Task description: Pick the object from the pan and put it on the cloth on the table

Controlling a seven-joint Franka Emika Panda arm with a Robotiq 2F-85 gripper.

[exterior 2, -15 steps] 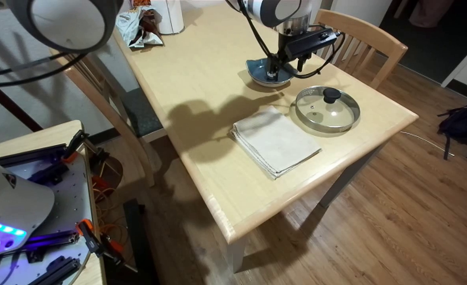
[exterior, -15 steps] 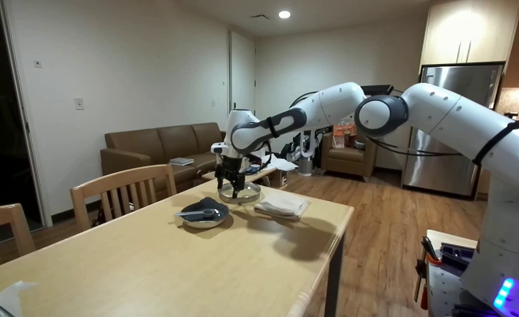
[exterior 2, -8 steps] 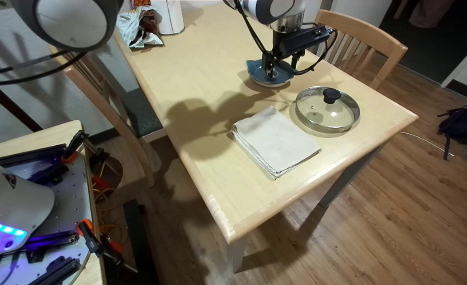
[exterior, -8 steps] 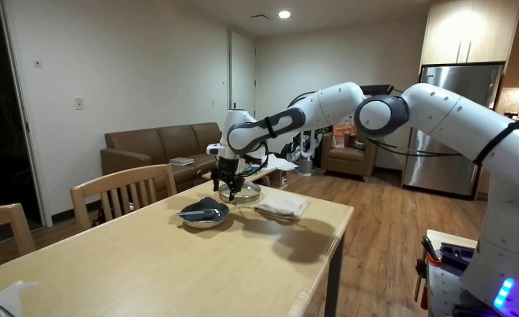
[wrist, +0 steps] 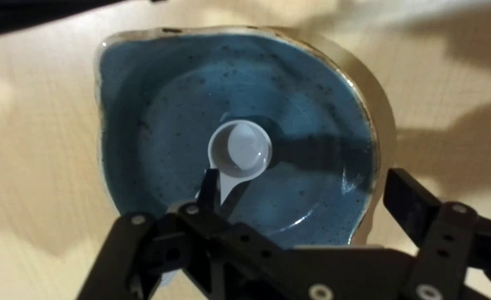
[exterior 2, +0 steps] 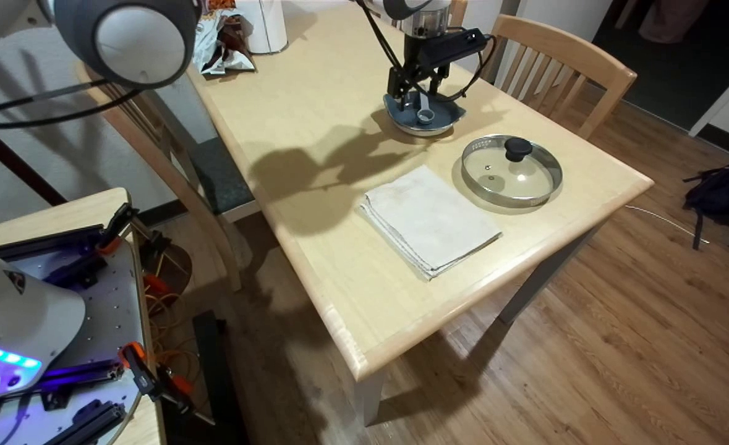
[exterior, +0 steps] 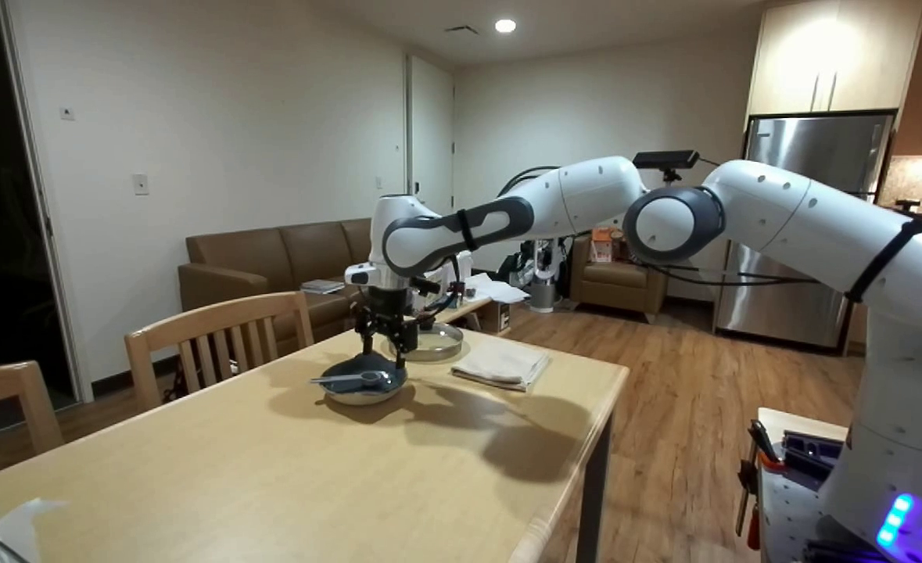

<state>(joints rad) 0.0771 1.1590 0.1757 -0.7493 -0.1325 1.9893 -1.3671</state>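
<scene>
The gripper (wrist: pixel 305 183) hung spread wide over the blue-grey pan (wrist: pixel 174 112), where a pale scoop (wrist: pixel 246 146) lay. This looked like the picking step: in the wrist view one fingertip (wrist: pixel 210 187) overlapped the handle (wrist: pixel 229 186) — so a sideways shift, then a pinch, was probably needed before carrying to the cloth (exterior 2: pixel 432 216).

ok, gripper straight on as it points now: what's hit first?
Likely the pan; the open gripper points down at it. In the wrist view one finger overlaps the scoop handle, so that could come first; depth is unclear.
</scene>
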